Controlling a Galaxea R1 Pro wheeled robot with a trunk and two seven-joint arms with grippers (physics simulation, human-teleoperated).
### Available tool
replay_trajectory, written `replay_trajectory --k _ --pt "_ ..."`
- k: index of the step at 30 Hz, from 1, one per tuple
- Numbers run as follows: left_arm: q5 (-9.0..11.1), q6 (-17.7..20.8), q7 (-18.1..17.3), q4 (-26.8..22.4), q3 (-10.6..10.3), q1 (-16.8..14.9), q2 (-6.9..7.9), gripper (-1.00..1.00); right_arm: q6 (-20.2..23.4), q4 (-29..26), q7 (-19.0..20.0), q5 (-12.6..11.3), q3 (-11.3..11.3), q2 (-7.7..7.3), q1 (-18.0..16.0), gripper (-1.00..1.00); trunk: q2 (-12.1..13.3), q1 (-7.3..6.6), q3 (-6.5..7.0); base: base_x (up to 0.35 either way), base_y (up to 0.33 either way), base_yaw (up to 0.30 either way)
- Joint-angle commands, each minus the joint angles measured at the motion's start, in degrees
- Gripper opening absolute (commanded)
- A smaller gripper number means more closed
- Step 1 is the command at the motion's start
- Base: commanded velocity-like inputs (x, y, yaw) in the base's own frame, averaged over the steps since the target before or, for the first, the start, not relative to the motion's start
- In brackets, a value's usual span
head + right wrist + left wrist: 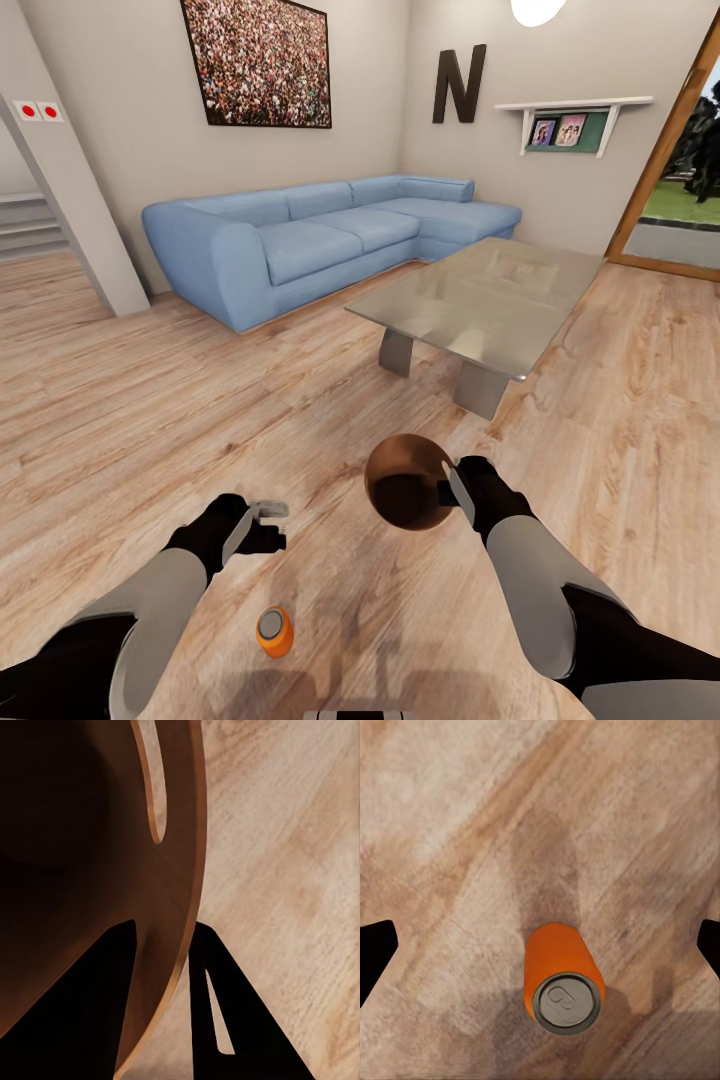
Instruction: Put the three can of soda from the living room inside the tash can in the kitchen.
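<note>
An orange soda can (274, 630) stands upright on the wood floor (150, 420) of the living room, its long axis vertical and its silvery top facing up, just short of the left end effector (262, 525) and toward the robot's base. The left wrist view looks almost straight down on the can (562, 979), which sits between the widely spread dark fingertips (375, 952), so this released end effector is plainly the nearer one and would likely need only to descend around it. The right end effector (455, 490) is clenched on the rim of the trash can (408, 482), held above the floor with its coppery inside (82, 855) facing up, to the can's right.
</note>
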Motion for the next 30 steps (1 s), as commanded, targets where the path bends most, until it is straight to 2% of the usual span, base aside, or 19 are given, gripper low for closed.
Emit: replay_trajectory --k 1,12,24,25,26,30 --pt "0.01 0.00 0.01 0.01 0.01 0.27 -0.02 1.00 -0.08 -0.04 0.13 -0.40 -0.02 0.01 -0.03 -1.00 -0.01 -0.01 0.01 0.000 0.000 0.000" --pt "0.08 -0.13 -0.04 0.05 0.09 2.88 -0.25 1.00 -0.08 -0.04 0.15 -0.39 -0.02 -0.06 -0.05 -1.00 -0.01 -0.01 0.01 0.000 0.000 0.000" --pt "0.19 -0.25 -0.04 -0.02 0.12 3.24 -0.41 1.00 0.02 -0.13 0.16 -0.41 -0.16 -0.44 -0.11 -1.00 -0.01 -0.01 0.01 0.000 0.000 0.000" --pt "0.20 -0.25 -0.05 -0.01 0.14 3.24 -0.41 1.00 0.46 -0.18 0.16 -0.39 -0.17 -0.47 -0.11 -1.00 -0.01 -0.01 0.01 0.000 0.000 0.000" --pt "0.20 -0.26 -0.06 0.00 0.18 3.24 -0.45 1.00 3.08 -0.75 0.17 -0.20 -0.19 -0.51 -0.18 -1.00 -0.01 -0.01 0.01 0.000 0.000 0.000" --pt "0.20 -0.26 -0.06 -0.02 0.20 3.25 -0.54 1.00 6.48 -1.95 0.17 -0.11 -0.19 -0.54 -0.33 -1.00 -0.01 -0.01 0.01 0.000 0.000 0.000"
